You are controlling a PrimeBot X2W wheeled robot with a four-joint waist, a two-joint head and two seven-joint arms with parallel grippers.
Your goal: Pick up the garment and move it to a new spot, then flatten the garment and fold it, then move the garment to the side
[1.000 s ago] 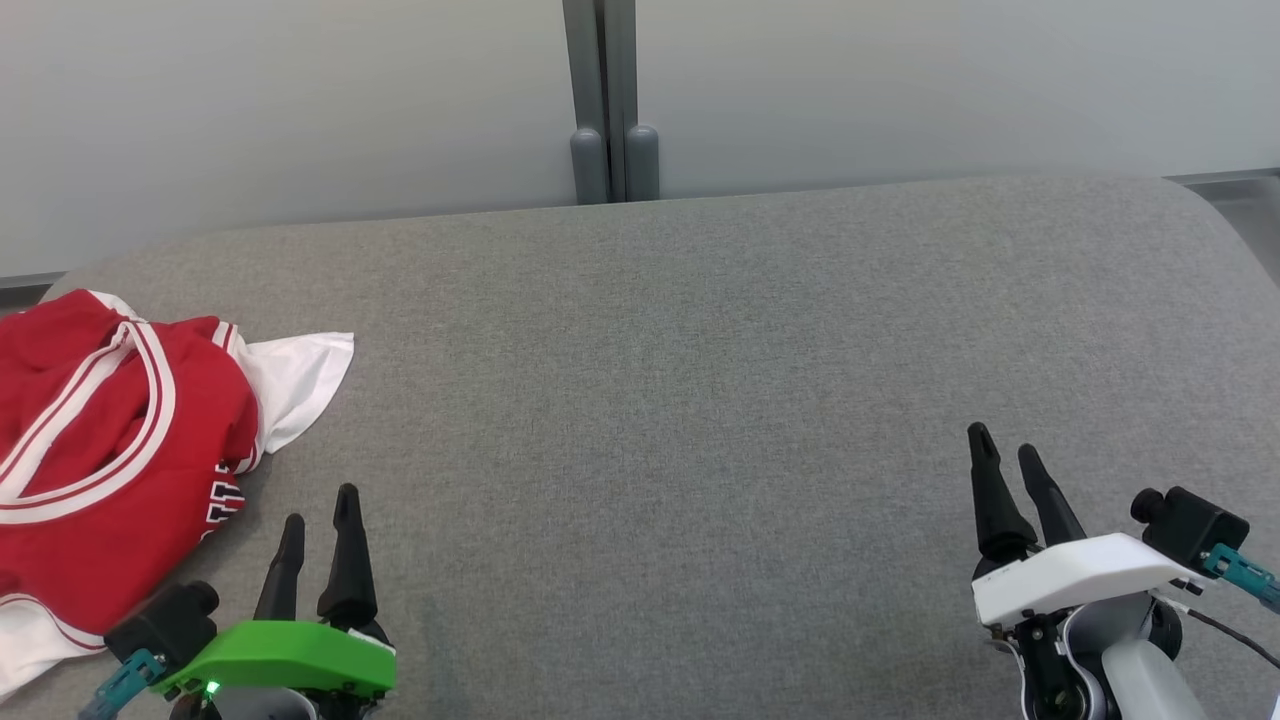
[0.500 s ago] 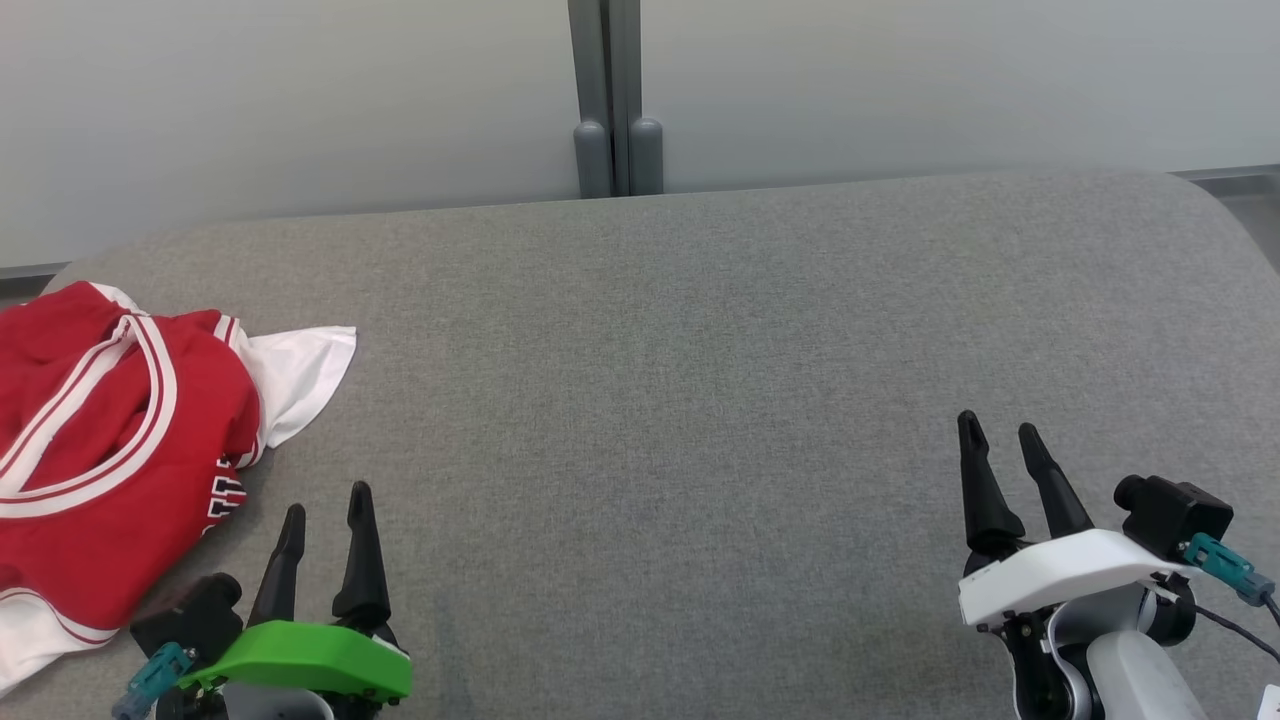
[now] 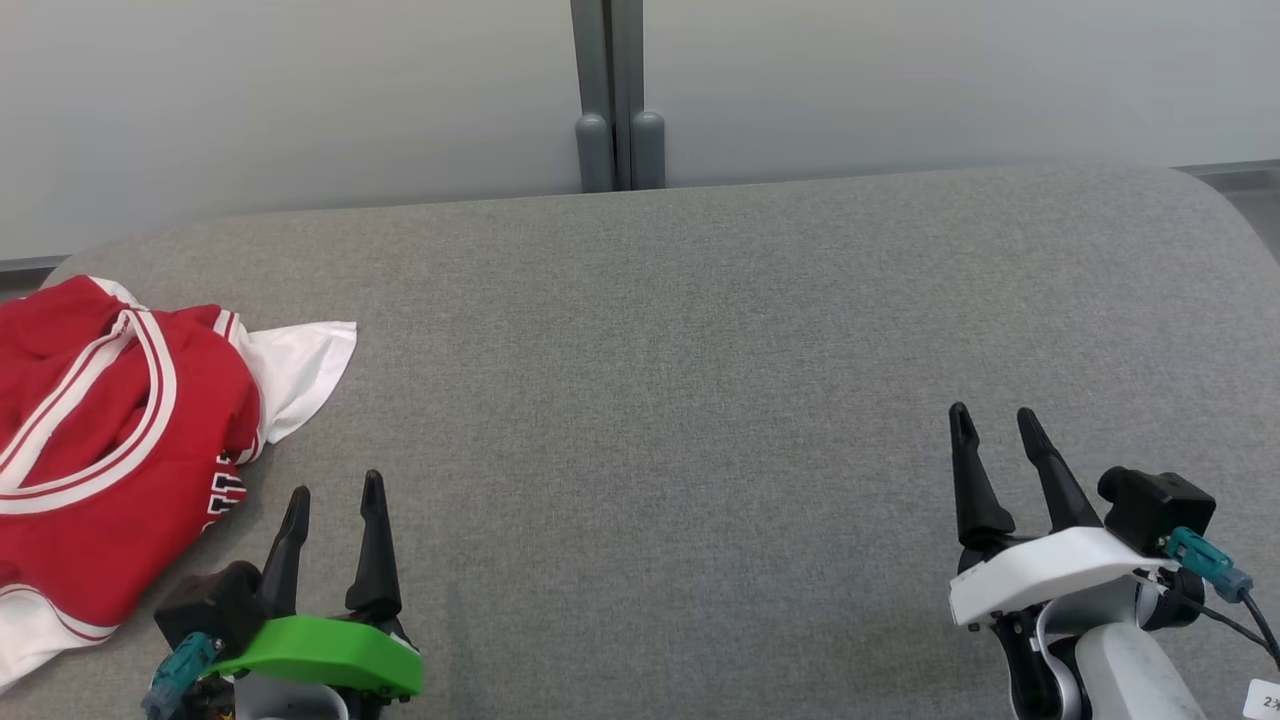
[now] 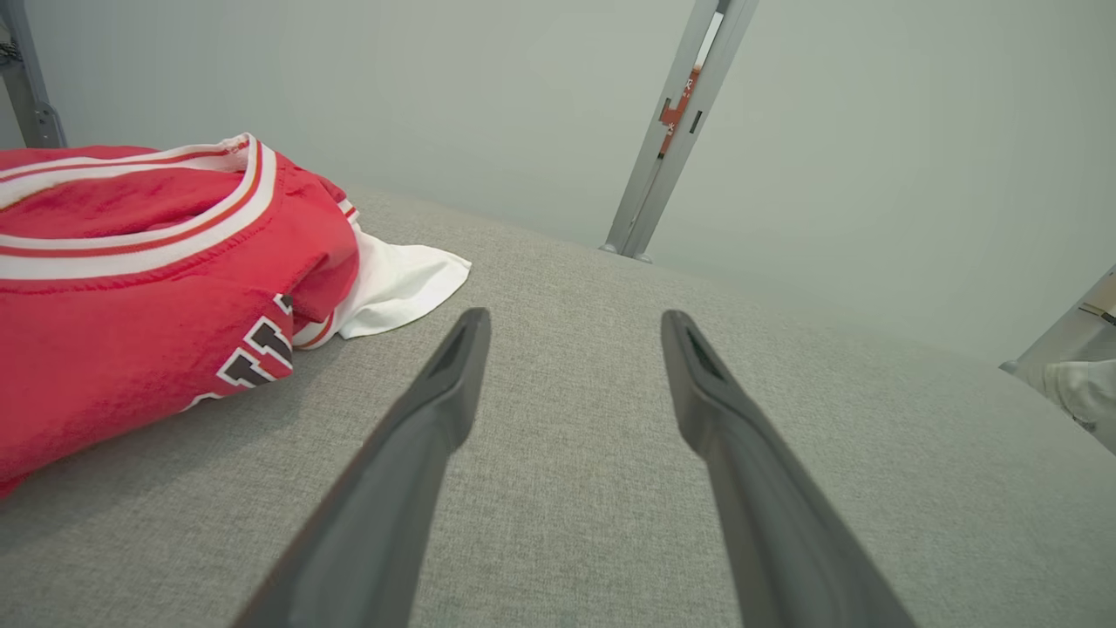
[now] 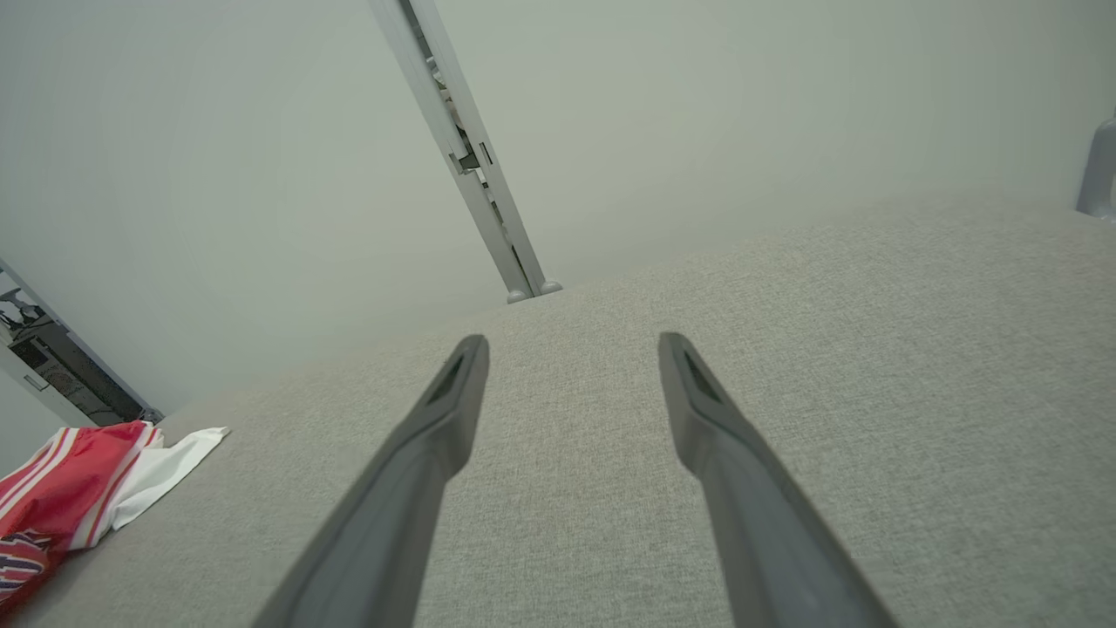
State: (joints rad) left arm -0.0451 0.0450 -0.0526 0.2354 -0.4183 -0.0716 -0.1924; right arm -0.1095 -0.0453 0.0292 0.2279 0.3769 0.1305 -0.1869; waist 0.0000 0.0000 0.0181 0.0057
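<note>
Left of left gripper (image 3: 335,484) | garment (image 3: 100,450) bunched, near, apart

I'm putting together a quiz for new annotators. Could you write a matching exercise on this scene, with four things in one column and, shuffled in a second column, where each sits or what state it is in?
Column one
1. crumpled red and white jersey garment
2. left gripper, green housing
3. right gripper, white housing
4. grey metal post

Column two
A. open, above a bare part of the grey fabric surface, on the robot's right
B. upright behind the far edge of that surface
C. lying in a heap on the robot's left
D. open, beside the garment, not touching it

Pairs: 1-C, 2-D, 3-A, 4-B
</note>
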